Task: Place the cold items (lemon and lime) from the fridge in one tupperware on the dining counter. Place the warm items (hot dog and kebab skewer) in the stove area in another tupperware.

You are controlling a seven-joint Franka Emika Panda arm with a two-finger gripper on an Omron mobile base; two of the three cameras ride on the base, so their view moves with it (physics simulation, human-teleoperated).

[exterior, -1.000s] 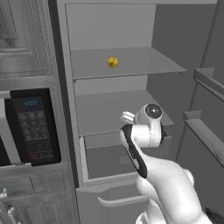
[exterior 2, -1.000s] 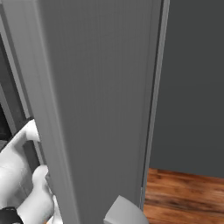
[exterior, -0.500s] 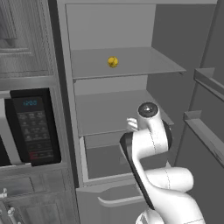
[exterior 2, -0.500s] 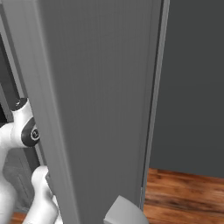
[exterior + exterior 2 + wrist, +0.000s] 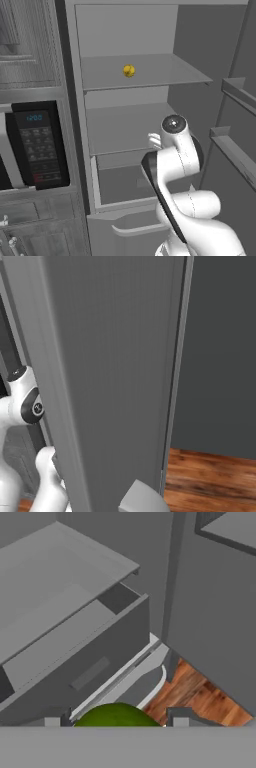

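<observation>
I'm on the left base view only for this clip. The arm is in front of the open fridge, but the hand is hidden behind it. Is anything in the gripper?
Observer: Yes. In the hand view a green lime sits between the two finger tips of the gripper.
Operator: Anything left in the fridge?
Observer: Your view has it: the lemon on the upper shelf.
Operator: What's below the hand?
Observer: The hand view shows the fridge drawer and wood floor.

The white arm (image 5: 175,165) is folded up tight in front of the base, elbow joint high. The gripper (image 5: 115,722) has its two grey fingertips (image 5: 180,718) clamped either side of the lime (image 5: 116,715).
</observation>
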